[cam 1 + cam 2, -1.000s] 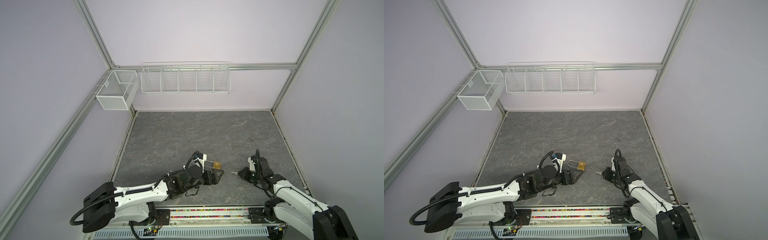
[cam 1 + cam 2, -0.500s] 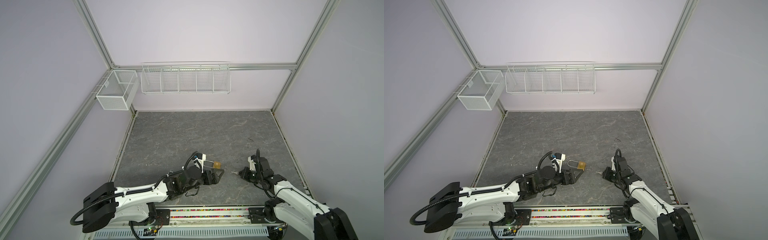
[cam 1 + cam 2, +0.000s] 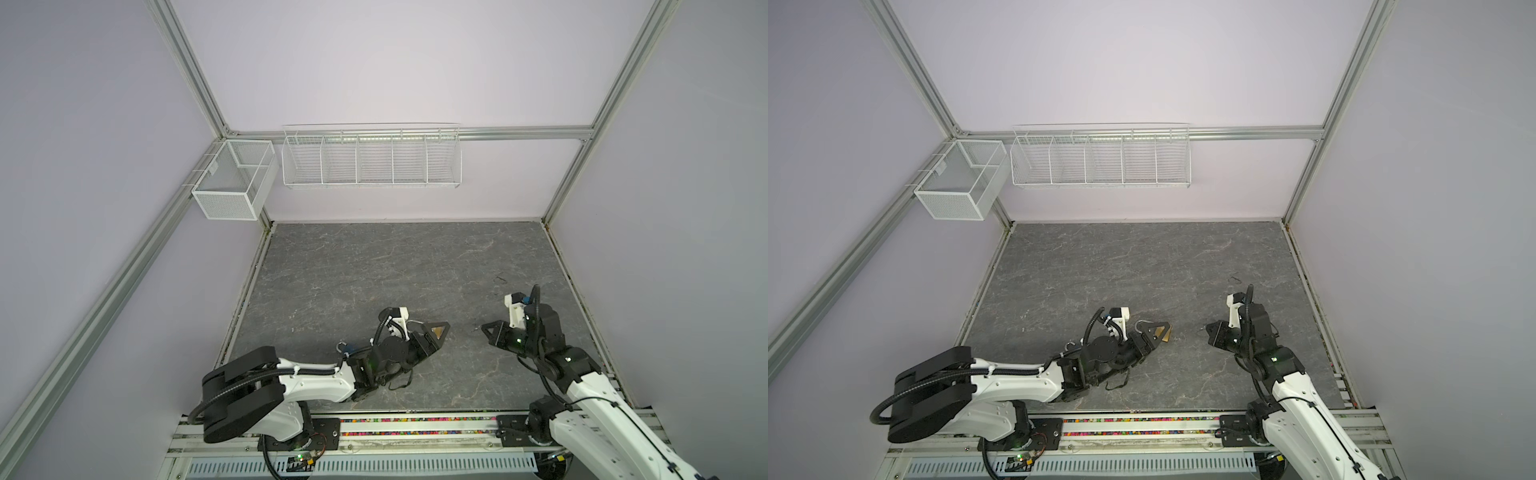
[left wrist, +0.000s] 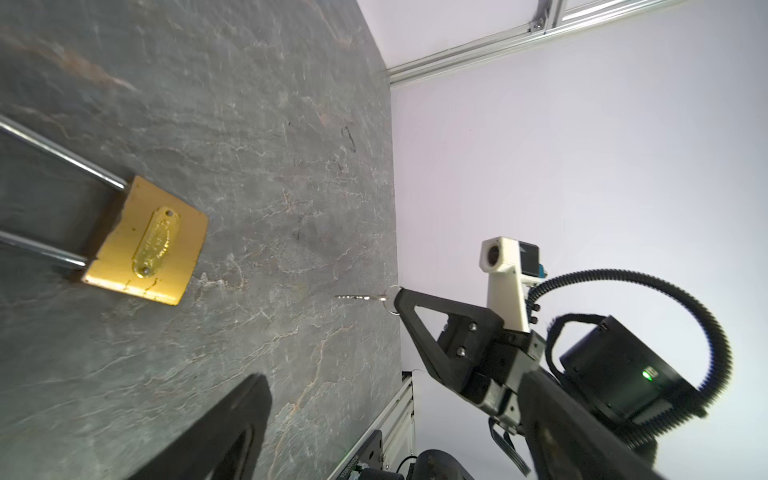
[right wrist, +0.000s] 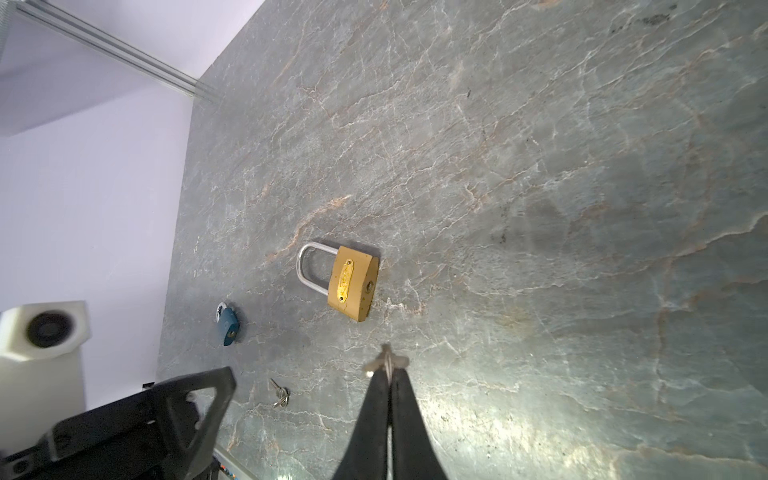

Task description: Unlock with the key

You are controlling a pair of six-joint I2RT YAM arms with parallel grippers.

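Left gripper [image 3: 438, 337] has nudged forward, jaws apart over the brass padlock [image 4: 145, 241], ready, I'd say, to pin it down. Right gripper [image 5: 388, 368] is pinched tight on the key [image 4: 357, 297], with the blade levelled at the keyhole end and well short of it. The padlock lies flat on the tabletop [image 3: 374, 266], shackle closed.

two padlocks [image 5: 351, 282], two keys [image 5: 279, 391], two baskets [image 3: 232, 183]

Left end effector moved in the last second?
Yes. In both top views the left end effector has shifted away from the front rail, and its finger now overlaps the padlock.
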